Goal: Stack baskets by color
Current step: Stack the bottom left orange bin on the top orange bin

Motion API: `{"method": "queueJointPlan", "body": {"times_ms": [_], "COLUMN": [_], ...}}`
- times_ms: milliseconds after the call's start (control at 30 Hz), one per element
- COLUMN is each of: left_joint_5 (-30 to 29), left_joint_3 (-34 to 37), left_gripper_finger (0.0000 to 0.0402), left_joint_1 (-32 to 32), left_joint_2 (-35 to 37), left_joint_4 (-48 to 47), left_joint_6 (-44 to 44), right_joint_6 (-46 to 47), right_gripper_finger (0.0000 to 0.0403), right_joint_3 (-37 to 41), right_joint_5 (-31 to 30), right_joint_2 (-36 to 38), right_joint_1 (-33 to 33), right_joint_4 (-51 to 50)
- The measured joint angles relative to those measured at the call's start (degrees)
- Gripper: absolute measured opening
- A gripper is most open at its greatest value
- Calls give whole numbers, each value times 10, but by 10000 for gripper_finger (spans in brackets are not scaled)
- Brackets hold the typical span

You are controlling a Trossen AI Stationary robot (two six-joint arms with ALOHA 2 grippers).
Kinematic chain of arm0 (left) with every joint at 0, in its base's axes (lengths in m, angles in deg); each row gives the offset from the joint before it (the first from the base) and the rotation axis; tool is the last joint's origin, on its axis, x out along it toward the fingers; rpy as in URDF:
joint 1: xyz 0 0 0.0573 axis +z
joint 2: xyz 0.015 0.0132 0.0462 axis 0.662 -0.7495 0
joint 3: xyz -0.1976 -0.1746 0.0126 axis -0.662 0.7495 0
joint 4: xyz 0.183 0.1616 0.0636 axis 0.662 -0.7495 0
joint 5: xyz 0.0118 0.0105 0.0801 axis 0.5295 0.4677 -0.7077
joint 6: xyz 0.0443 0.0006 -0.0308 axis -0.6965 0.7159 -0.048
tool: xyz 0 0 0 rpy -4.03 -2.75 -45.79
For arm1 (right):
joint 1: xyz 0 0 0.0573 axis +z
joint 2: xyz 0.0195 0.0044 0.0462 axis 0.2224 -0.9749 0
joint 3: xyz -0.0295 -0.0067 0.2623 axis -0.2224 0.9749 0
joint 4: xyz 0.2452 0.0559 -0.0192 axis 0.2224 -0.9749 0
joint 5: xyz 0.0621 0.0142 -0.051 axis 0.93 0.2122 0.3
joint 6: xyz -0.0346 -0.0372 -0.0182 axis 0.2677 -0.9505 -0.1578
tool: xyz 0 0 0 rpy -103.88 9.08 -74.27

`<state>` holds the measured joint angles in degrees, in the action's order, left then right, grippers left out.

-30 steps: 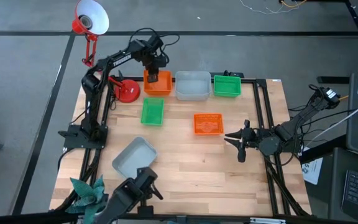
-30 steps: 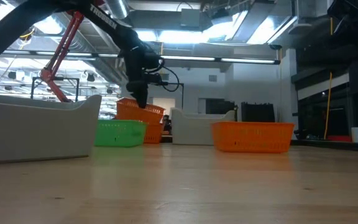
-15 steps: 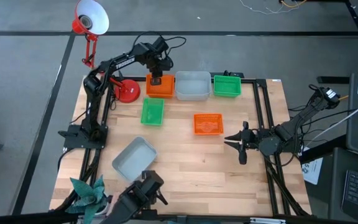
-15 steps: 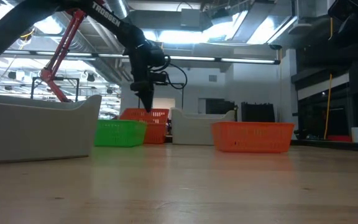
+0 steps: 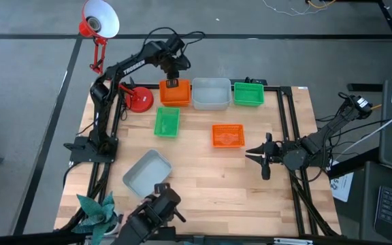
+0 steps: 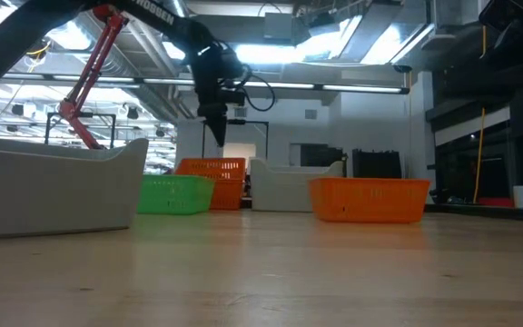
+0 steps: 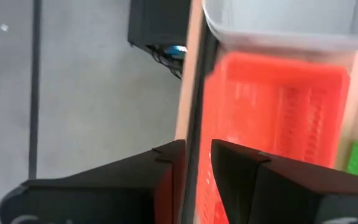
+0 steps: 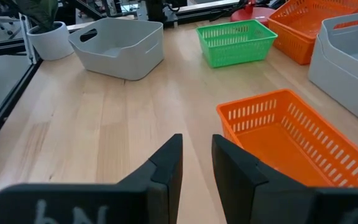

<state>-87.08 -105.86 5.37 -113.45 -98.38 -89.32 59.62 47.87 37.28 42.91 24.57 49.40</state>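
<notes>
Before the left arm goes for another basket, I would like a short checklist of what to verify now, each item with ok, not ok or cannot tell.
1. Left pincer lifted above the orange basket at the far edge, touching nothing: ok in the low view.
2. That orange basket sits stacked on another orange basket, beside the grey basket at the far edge: ok.
3. How many baskets are already nested inside it: cannot tell.
4. Loose orange basket mid-table upright, with nothing on or in it: ok.
5. Right pincer waits beside that loose basket, holding nothing: ok.
6. Green basket and grey basket near the front still unstacked: ok.
</notes>
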Motion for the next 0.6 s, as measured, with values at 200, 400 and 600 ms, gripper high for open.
{"method": "queueJointPlan", "body": {"times_ms": [200, 400, 600], "left_joint_5": [-83, -188, -232], "left_joint_3": [48, 109, 153], "left_gripper_finger": [66, 65, 65], "left_joint_1": [-22, -52, -61], "left_joint_2": [0, 0, 0], "left_joint_4": [83, 162, 220], "left_joint_6": [30, 28, 28], "right_joint_6": [-1, -22, -46], "right_gripper_finger": [86, 86, 86], "right_joint_3": [0, 0, 0], "right_joint_5": [41, 59, 60], "right_joint_2": [0, 0, 0], "right_joint_1": [0, 0, 0], "right_joint_4": [-7, -9, -9]}}
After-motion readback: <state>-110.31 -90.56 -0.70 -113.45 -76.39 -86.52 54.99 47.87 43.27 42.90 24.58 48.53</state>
